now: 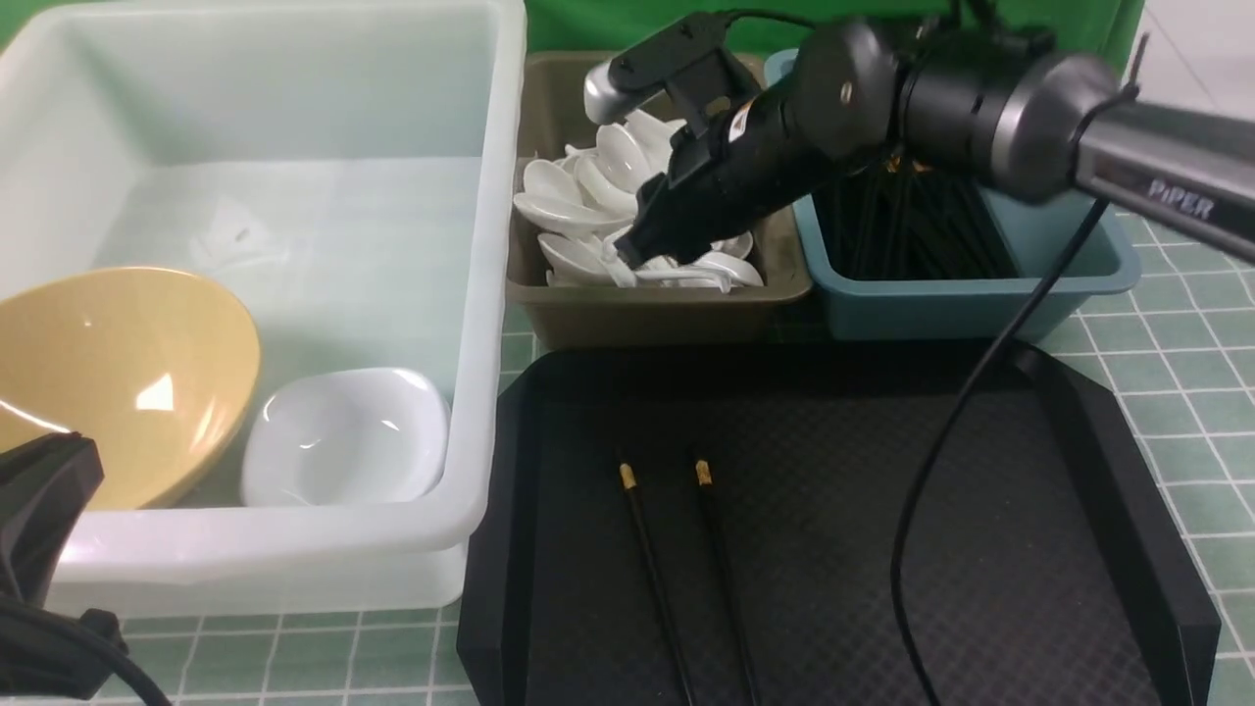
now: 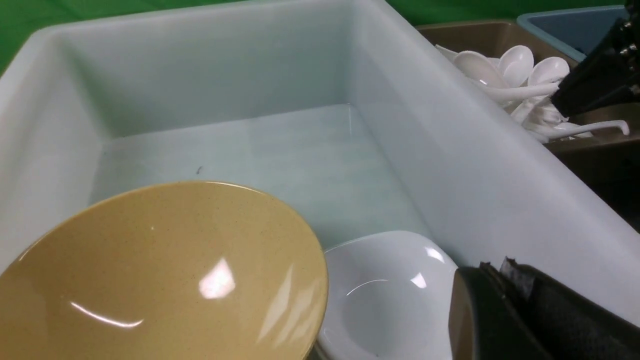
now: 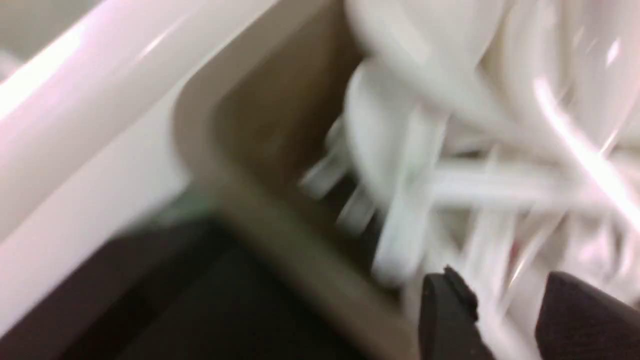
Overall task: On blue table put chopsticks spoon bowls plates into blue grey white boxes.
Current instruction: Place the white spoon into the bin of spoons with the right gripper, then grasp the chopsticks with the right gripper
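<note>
Chopsticks (image 1: 654, 579) lie side by side on the black tray (image 1: 1029, 549), long axes running toward the robot, directly on the robot's side of the right gripper (image 1: 627, 257). That nearer gripper sits among spoons (image 1: 588, 196) in the grey-brown box (image 1: 637, 319). Blur hides whether it grips anything.

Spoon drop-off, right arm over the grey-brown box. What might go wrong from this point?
1. The right tool is down among the heaped spoons in the grey-brown box; pulling back may drag one over the rim.
2. The right arm's cable hangs over the black tray, near the two chopsticks; it may brush them on the next reach.
3. The tan bowl sits tilted in the white tub and might slide against the plate.
</note>
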### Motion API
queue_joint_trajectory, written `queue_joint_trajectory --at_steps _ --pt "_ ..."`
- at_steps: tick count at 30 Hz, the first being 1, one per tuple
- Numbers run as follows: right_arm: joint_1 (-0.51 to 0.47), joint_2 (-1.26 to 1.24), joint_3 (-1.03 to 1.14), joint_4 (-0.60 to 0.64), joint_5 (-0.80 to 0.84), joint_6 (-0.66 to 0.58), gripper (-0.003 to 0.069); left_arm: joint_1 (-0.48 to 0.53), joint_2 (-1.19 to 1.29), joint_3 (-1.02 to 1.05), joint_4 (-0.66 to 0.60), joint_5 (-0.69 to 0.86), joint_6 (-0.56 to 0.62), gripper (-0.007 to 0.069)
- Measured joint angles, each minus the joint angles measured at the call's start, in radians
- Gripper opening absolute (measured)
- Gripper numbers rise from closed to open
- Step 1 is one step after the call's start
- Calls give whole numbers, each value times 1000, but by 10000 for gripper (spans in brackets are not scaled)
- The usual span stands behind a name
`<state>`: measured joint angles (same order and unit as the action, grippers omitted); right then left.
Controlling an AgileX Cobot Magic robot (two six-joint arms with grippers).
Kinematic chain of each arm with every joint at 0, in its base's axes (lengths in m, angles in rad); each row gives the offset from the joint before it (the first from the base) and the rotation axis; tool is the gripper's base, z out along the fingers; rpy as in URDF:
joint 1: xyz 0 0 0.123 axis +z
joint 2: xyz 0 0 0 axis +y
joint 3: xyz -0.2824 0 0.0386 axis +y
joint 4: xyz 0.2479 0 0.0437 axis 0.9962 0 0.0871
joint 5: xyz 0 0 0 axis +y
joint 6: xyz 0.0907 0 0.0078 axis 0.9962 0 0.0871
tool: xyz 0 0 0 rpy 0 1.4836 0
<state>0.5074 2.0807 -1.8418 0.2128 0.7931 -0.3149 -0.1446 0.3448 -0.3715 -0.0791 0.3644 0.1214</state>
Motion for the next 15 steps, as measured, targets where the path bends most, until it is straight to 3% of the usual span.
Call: queue_joint_trajectory --at_steps 4,7,15 --pt "18 -15 37 -3 290 61 262 0 -1 0 -7 -8 -8 2" --pt "45 -19 125 -9 358 77 255 0 -1 0 -9 -13 -10 2" --pt "123 -26 302 -5 212 117 252 0 -1 0 -14 -17 -10 2"
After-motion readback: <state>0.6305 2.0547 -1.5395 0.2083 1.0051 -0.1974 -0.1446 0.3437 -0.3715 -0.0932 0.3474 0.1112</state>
